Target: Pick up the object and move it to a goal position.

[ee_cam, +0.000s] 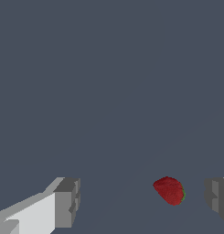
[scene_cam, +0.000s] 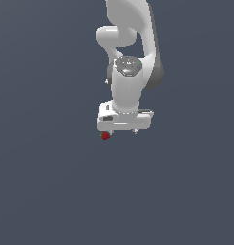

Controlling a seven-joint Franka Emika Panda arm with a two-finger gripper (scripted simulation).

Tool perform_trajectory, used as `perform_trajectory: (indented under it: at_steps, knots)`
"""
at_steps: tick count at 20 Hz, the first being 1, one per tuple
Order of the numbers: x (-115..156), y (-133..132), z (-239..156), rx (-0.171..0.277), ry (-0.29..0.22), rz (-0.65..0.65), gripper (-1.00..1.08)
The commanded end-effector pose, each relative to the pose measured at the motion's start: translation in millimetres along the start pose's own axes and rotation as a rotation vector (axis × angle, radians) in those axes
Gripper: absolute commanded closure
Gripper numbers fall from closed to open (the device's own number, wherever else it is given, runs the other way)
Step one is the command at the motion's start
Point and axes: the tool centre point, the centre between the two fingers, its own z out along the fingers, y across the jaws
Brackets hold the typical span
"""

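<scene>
Jaws spread wide, gripping nothing. The object — a small dark red lump with a green tip — lies on the counter below the fingers but off-centre, close to one finger in the wrist view. In the exterior view it peeks out under the gripper at the exterior view's left. Risk: closing from here — the fingers are still above the object and would close on air.

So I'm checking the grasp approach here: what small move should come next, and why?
Probably a small sideways shift to centre the end effector on the strawberry. In the wrist view the fingers stand wide apart with the strawberry between them, but much nearer one finger and touching neither. Then lower over it and close.
</scene>
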Motion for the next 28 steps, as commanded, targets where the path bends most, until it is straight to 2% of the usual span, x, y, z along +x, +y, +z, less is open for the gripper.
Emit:
perform_trajectory:
  at_steps: [1,10,19,28]
  knots:
    - [0.0,0.0,0.0,0.0,0.0,0.0,-0.92]
    - [13.7,12.5,-23.1,-0.005,0.046,0.038,-0.92]
    - [9.9,16.1,-16.5,-0.006,0.041,0.004,-0.92]
    - [-2.7,30.8,3.8,-0.01,0.03,-0.114,-0.92]
